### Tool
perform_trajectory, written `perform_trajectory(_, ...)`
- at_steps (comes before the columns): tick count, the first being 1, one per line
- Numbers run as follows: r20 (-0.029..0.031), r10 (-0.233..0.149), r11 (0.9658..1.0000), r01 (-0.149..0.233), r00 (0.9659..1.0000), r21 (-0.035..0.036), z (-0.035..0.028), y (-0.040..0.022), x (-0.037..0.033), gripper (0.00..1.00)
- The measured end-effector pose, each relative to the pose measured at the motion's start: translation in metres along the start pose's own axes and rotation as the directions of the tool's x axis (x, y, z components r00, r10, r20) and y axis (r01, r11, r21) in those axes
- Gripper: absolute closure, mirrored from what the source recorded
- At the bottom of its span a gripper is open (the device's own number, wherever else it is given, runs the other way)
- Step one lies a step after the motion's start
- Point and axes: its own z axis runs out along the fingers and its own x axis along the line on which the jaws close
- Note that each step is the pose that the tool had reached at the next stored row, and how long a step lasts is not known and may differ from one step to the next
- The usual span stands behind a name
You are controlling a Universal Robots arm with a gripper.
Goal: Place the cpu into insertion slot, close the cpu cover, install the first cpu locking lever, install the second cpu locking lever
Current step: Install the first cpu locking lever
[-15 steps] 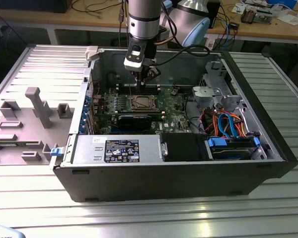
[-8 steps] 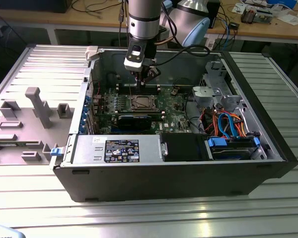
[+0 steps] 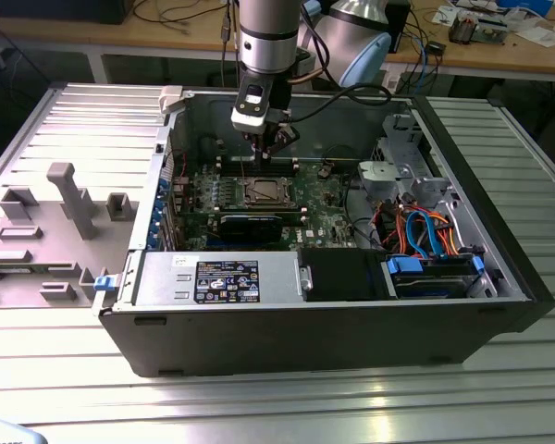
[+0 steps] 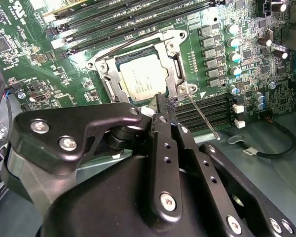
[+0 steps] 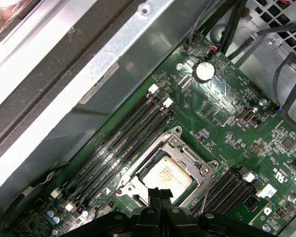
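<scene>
Grey arm (image 3: 266,37) stands upright above silver-grey square chip (image 4: 140,79), seated under thin silver metal frame plate (image 4: 170,42). Black jaws clenched on nothing, tips hiding that frame's near edge.

Light falls from overhead, even and fairly bright. In the exterior view it streaks pale glare along the ribbed metal bench (image 3: 370,393), while the open computer case (image 3: 509,277) keeps its floor in soft shadow. In the second wrist view the cpu (image 4: 140,81) shines dull white and my end effector (image 4: 163,101) looms black, with highlights on its screws. In the first wrist view the coin battery (image 5: 204,71) glints.
</scene>
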Motion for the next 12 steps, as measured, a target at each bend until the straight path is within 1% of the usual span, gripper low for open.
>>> perform_trajectory(12,0.0001,-0.006,1.0000,0.006,1.0000,0.0000,0.0000,0.0000,0.0000,0.89)
